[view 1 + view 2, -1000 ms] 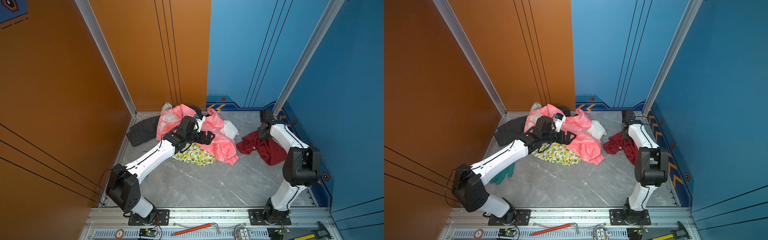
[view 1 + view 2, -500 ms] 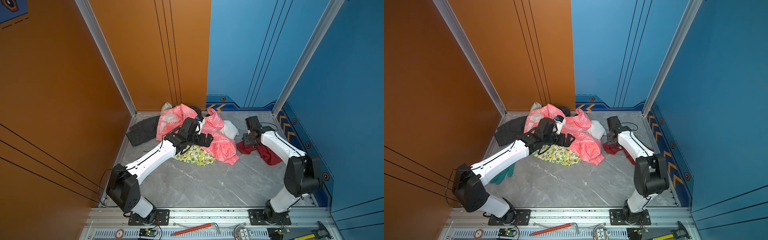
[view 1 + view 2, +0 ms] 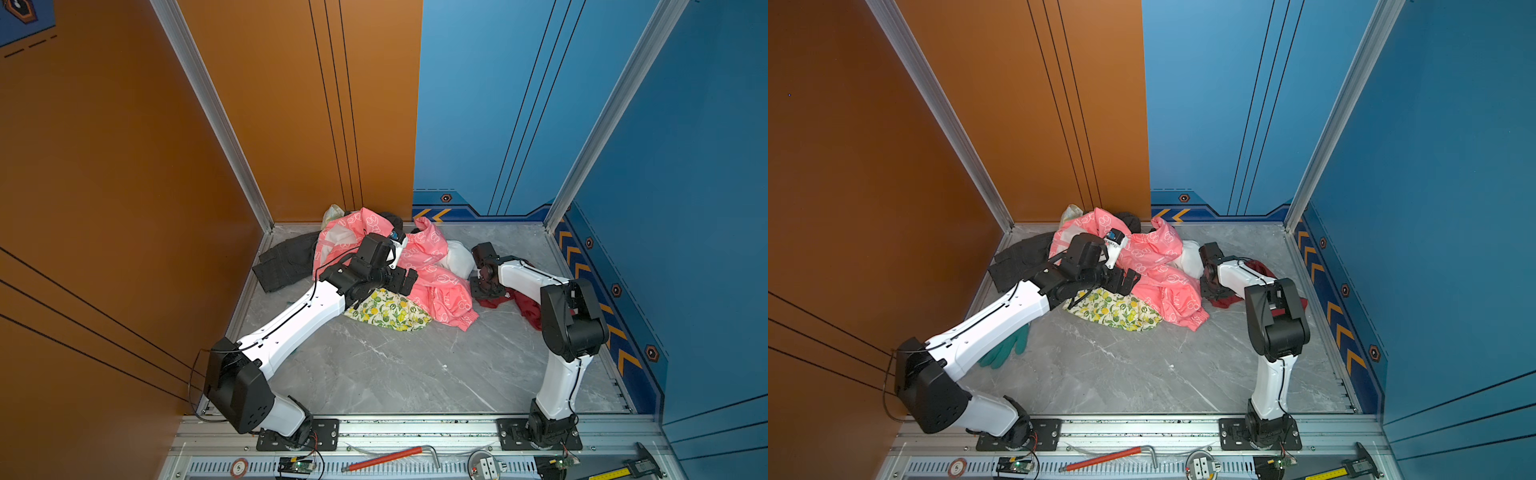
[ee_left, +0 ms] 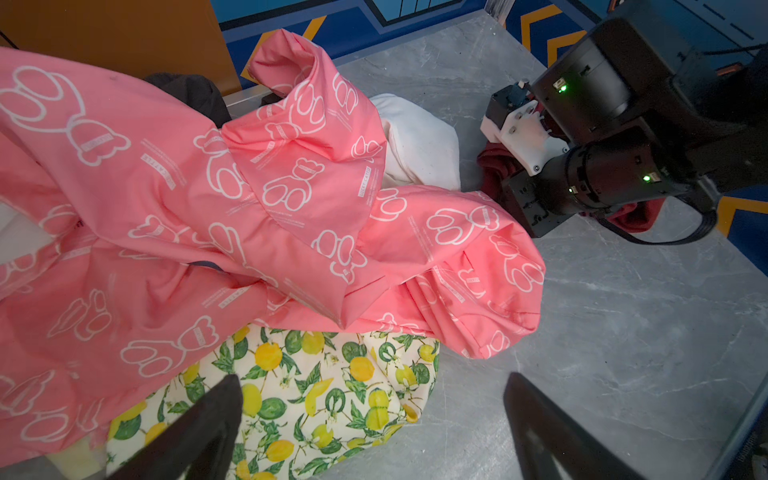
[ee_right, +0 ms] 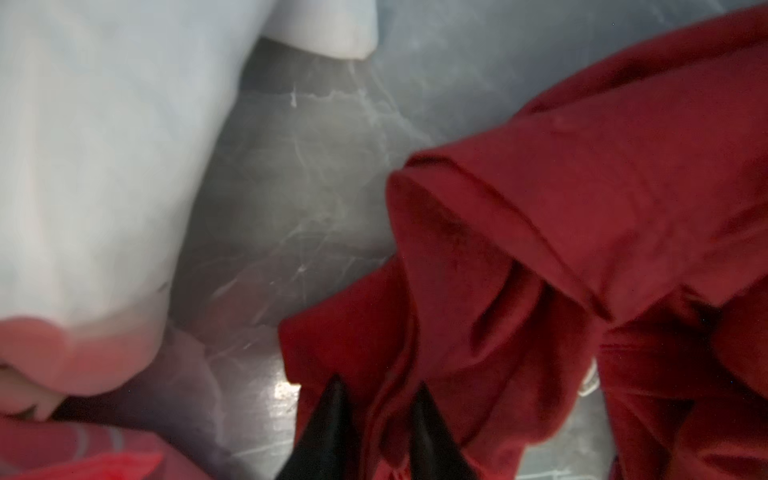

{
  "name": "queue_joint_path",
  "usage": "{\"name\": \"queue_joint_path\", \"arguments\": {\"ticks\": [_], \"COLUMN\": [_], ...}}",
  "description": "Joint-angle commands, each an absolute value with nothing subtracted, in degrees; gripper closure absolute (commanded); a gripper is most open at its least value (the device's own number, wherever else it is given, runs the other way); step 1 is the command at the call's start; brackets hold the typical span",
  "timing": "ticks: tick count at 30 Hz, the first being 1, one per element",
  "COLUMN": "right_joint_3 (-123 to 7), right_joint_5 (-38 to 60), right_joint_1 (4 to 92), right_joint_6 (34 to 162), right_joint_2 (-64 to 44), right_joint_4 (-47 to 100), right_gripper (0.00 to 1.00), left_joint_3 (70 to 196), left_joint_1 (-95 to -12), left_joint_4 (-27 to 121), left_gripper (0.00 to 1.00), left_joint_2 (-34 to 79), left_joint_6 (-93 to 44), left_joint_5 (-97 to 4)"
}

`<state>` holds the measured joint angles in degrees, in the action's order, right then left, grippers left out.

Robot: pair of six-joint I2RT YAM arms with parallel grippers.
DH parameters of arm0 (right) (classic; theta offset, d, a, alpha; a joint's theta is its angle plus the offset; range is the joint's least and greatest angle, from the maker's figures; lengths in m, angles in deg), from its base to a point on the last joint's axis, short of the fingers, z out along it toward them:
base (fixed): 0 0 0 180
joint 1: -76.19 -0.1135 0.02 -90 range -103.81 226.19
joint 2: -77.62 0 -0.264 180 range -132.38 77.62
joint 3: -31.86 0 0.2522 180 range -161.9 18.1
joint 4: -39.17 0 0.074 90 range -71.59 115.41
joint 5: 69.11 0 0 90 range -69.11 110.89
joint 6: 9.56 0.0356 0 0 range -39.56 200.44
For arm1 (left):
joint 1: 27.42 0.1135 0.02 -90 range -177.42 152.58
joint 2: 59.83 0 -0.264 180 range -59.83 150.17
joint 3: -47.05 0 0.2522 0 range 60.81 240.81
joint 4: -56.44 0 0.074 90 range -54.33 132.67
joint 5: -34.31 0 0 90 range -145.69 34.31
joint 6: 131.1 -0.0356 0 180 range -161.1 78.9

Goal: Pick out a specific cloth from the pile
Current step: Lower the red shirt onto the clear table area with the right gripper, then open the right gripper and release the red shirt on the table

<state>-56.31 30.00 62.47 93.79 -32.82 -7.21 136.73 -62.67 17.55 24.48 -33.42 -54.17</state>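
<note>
The cloth (image 3: 528,305), plain dark red, lies crumpled on the grey floor just right of the pile (image 3: 432,266). My right gripper (image 3: 482,286) is down on its left edge. In the right wrist view the gripper (image 5: 380,384) is shut on a fold of the cloth (image 5: 582,208), with red fabric pinched between the two black tips. My left gripper (image 3: 405,278) hovers at the pile's front. In the left wrist view it (image 4: 372,379) stands wide open over the lemon-print fabric (image 4: 324,395) and bare floor, holding nothing.
The pile holds a pink bunny-print jacket (image 3: 1154,257), a white piece (image 3: 457,257) and a dark grey garment (image 3: 284,262) by the orange wall. A green glove (image 3: 1005,351) lies under the left arm. A red-handled tool (image 3: 386,457) rests on the front rail.
My right gripper swung left from the far right wall to the cloth's left edge, dropped onto it and closed on a fold. The left arm barely moved.
</note>
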Motion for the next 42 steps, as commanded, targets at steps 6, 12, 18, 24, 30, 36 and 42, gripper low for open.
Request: {"name": "queue_joint_path", "arguments": {"ticks": [6, 12, 18, 24, 30, 36, 42], "right_joint_3": [-55.3, -53.3, -49.7, -45.3, -45.1, -49.4, -53.8], "right_joint_5": [34.6, 36.4, 37.2, 32.9, 30.3, 30.1, 27.3], "right_joint_1": [63.2, 67.2, 74.1, 83.4, 87.6, 89.0, 89.8], "right_joint_6": [93.9, 93.7, 93.8, 95.8, 95.7, 94.0, 93.3], "right_joint_2": [-24.4, -14.0, -7.7, -7.8, -18.6, -27.4, -33.3], "right_joint_4": [-7.5, -8.1, -8.3, -5.8, -6.0, -7.2, -8.8], "right_gripper": [1.0, 1.0, 1.0, 1.0, 1.0, 0.99, 0.92], "left_joint_3": [138.1, 138.1, 137.9, 137.9, 137.9, 137.7, 137.5], "left_joint_1": [-60.4, -59.3, -58.7, -58.6, -58.6, -57.3, -54.7], "left_joint_4": [16.3, 16.4, 17.0, 17.2, 17.4, 17.6, 18.1], "left_gripper": [0.02, 0.02, 0.02, 0.01, 0.01, 0.02, 0.02], "left_joint_2": [23.8, 24.1, 24.4, 24.9, 25.5, 25.7, 25.5], "left_joint_6": [-33.0, -32.2, -31.4, -30.8, -30.3, -30.3, -29.9], "left_joint_5": [-53.3, -52.7, -51.7, -51.0, -50.2, -50.4, -50.0]}}
